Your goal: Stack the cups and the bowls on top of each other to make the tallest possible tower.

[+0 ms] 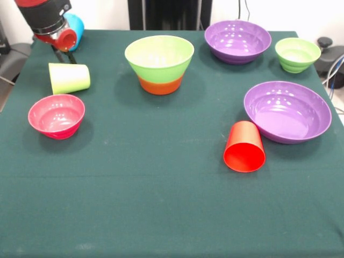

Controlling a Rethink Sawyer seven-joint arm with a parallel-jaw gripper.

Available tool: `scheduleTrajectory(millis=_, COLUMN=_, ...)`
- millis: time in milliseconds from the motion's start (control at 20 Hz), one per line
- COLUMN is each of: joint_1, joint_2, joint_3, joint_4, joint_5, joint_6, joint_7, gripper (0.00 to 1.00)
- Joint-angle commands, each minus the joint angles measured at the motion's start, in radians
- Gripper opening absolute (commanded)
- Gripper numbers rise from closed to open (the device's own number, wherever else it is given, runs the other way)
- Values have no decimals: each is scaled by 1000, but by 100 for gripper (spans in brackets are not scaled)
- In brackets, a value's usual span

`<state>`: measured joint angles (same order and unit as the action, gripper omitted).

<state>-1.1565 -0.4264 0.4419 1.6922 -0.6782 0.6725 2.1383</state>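
The tower (159, 59) is a large lime green bowl nested in an orange bowl, standing at the back centre. A lime green cup (69, 78) lies on its side at the left, with a pink bowl (56, 115) in front of it. A red-orange cup (244, 146) lies on its side, mouth toward the camera, touching the big purple bowl (287, 110). A second purple bowl (237, 40) and a small green bowl (297, 54) stand at the back right. My gripper (63, 55) hangs at the back left, just above the lime green cup. A sky blue cup (79, 29) sits right behind it.
A dark green cloth (161, 204) covers the table. Its back left corner is close to the gripper. Beyond the right edge are a dark round object (325, 43) and cables. The arm's red and black end (45, 16) comes in at the top left.
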Motion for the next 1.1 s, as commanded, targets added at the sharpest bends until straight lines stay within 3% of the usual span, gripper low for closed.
scheduleTrajectory(millis=50, joint_1=52, joint_2=60, joint_3=59, joint_4=-184, joint_5=-71, joint_6=150, joint_7=-368, gripper=100)
scheduleTrajectory(millis=200, joint_1=47, joint_2=119, joint_3=63, joint_4=-238, joint_5=-83, joint_6=165, joint_7=-394, gripper=100)
scheduleTrajectory(millis=300, joint_1=56, joint_2=117, joint_3=59, joint_4=-249, joint_5=-89, joint_6=164, joint_7=-387, gripper=100)
scheduleTrajectory(millis=450, joint_1=79, joint_2=46, joint_3=50, joint_4=-213, joint_5=-77, joint_6=162, joint_7=-350, gripper=100)
scheduleTrajectory(millis=750, joint_1=141, joint_2=-147, joint_3=15, joint_4=-109, joint_5=19, joint_6=339, joint_7=-280, gripper=100)
scheduleTrajectory(millis=1100, joint_1=151, joint_2=-189, joint_3=32, joint_4=-81, joint_5=62, joint_6=391, joint_7=-261, gripper=100)
